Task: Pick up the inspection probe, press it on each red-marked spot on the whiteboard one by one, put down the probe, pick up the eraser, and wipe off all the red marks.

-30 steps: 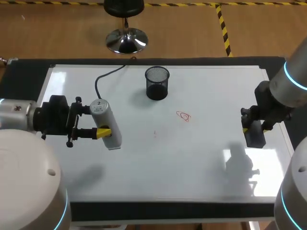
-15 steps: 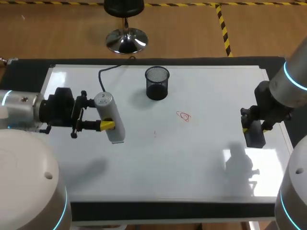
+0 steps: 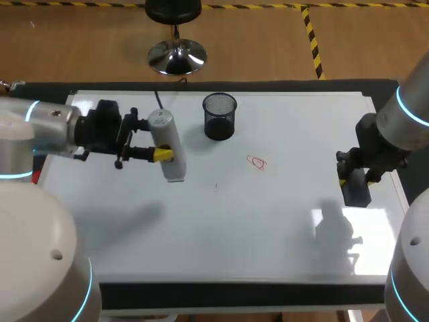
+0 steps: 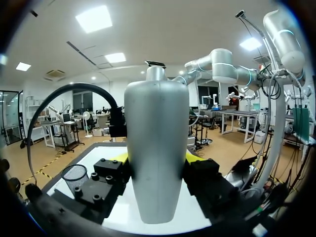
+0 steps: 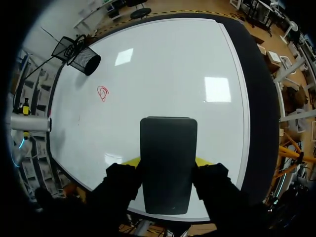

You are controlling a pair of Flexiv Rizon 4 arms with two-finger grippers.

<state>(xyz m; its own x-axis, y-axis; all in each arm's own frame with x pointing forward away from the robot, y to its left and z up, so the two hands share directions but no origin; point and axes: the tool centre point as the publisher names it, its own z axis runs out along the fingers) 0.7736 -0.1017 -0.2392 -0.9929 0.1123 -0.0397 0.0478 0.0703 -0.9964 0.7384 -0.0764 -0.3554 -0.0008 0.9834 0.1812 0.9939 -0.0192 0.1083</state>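
L fingers (image 3: 161, 155) clamp the grey probe (image 3: 164, 131) at upper left of head view, over the whiteboard (image 3: 234, 228) near mesh cup (image 3: 220, 116), w/ R fingers (image 5: 204, 161) clamped on black eraser (image 3: 355, 190) at right edge, red mark (image 3: 257, 162) betw. them.

Head cam's up high behind the robot, looking down at the whole whiteboard (image 3: 268, 228), all four edges in shot. Left wrist cam sits low and nearly level, right up against the probe (image 4: 157, 123), facing toward the whiteboard's right edge. Right wrist cam hangs over that right edge, looking down past the eraser (image 5: 168, 163) across the whiteboard. All three catch the mesh cup (image 3: 220, 115); head and right wrist share the red mark (image 3: 257, 163).
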